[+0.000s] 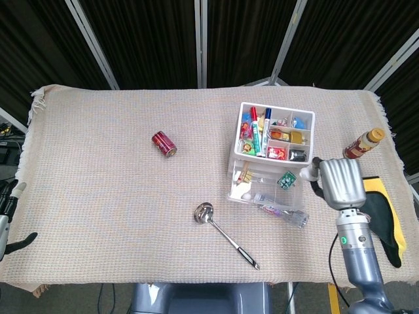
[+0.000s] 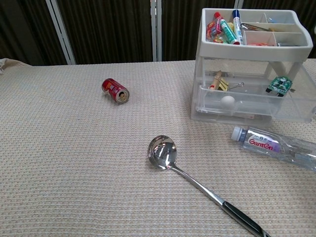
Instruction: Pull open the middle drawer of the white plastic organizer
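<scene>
**Drawer stands pulled out; right hand off to the side**

Organizer of white plastic point(image 1: 273, 140) with clear drawers sits on the far right part of the woven beige tablecloth point(image 1: 111, 196), its open top tray packed with markers and small oddments. In the head view a clear drawer point(image 1: 262, 186) juts forward from the white frame toward the robot, with clips, a white ball and a small green item inside; I judge this to be the middle drawer and the pull largely done, though the chest view does not let me settle which tier it is.

The right hand point(image 1: 339, 183) hangs just beside the organizer's right flank, apart from the drawer front and holding a small white item; how far its fingers are spread I cannot tell. If more opening is wanted, it would need to come back to the drawer's front lip.

A clear plastic water bottle point(image 2: 274, 146) lies on its side just before the drawer, limiting room for further travel. A steel ladle with a black handle point(image 2: 195, 182) lies nearer the robot, a red drink can point(image 2: 115, 90) well to the left. The left hand point(image 1: 8, 226) waits at the table's left edge, fingers hard to make out.
</scene>
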You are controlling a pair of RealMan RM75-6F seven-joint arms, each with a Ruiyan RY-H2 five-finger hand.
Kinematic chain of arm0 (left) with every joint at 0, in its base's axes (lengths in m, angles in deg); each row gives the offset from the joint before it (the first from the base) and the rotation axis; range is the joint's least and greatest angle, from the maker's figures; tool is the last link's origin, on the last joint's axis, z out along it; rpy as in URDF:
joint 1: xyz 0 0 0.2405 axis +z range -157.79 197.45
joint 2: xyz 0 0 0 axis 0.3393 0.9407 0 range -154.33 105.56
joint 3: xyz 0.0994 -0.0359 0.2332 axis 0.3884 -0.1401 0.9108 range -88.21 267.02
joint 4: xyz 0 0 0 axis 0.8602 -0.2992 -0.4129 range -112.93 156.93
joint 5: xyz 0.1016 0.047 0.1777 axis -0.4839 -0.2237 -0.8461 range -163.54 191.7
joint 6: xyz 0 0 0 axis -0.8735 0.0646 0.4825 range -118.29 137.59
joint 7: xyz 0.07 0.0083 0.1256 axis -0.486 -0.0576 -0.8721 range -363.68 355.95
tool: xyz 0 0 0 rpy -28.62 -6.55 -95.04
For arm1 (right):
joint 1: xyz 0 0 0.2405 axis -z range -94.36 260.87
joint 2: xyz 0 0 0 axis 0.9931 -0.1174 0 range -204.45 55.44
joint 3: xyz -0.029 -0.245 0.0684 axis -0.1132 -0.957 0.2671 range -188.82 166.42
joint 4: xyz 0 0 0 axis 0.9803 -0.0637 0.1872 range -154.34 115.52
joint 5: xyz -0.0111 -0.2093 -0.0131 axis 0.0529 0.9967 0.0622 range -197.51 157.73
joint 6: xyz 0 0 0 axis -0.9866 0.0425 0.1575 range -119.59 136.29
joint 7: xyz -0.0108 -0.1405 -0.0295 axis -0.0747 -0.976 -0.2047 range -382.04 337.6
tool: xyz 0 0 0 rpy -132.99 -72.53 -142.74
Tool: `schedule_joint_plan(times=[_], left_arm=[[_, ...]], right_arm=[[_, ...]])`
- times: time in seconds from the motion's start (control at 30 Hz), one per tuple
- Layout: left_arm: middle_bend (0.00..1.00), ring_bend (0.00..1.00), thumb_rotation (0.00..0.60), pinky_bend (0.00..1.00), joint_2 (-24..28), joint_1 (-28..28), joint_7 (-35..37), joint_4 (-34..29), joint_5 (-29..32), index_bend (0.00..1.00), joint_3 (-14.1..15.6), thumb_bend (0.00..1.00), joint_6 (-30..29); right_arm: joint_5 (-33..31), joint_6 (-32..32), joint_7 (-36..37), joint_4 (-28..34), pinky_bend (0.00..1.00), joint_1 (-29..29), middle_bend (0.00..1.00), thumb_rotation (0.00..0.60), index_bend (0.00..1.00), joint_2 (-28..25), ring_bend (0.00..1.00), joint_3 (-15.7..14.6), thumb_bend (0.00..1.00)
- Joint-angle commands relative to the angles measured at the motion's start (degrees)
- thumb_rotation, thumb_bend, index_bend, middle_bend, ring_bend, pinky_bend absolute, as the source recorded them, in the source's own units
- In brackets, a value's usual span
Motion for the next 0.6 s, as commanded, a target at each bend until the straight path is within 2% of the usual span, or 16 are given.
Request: schedule_joint_plan(times=[0.03, 0.13, 0.2, 0.33, 0.47, 0.6], left_arm=[[0.0, 0.0, 0.6, 0.0, -0.02, -0.02, -0.17, -0.02, -0.02, 0.0, 0.04, 0.05, 0.07], [0.0, 0.0, 0.6, 0.0, -0.12, -0.01, -0.45, -0.11, -0.23, 0.0, 0.08, 0.05, -0.04], [0.0, 0.0, 0.6, 0.0, -0.2, 0.0, -0.65, -0.13, -0.27, 0.0, 0.1, 0.05, -0.06], [0.0, 0.0, 0.6, 0.0, -0.33, -0.08, -1.0, -0.16, 0.0, 0.0, 0.07, 0.05, 0.2], [0.0, 0.0, 0.6, 0.0, -0.46, -0.1, -1.14, -0.09, 0.06, 0.0, 0.03, 0.05, 0.21], [0.0, 0.0, 0.6, 0.0, -0.52, -0.06, -1.07, 0.02, 0.08, 0.0, 0.09, 0.05, 0.24]], right_arm=[[-2.07, 0.74, 1.63, -2.64, 0.71, 1.31, 0.99, 0.6, 0.64, -1.11, 0.99, 0.76, 0.26], [-4.5, 1.32, 1.71, -5.18, 0.71, 1.84, 0.98, 0.6, 0.59, -0.93, 0.98, 1.33, 0.23], [-5.92, 0.98, 2.17, -6.1, 0.7, 2.18, 0.97, 0.6, 0.51, -0.66, 0.97, 1.38, 0.2], [-8.02, 0.14, 3.46, -6.61, 0.7, 2.85, 0.95, 0.6, 0.41, -0.58, 0.96, 1.45, 0.19], [-5.52, 1.07, 4.76, -6.94, 0.69, 3.69, 0.91, 0.6, 0.36, -0.48, 0.92, 0.98, 0.19], [0.33, 3.19, 8.31, -7.46, 0.65, 5.84, 0.77, 0.6, 0.33, 0.06, 0.81, -0.49, 0.18]])
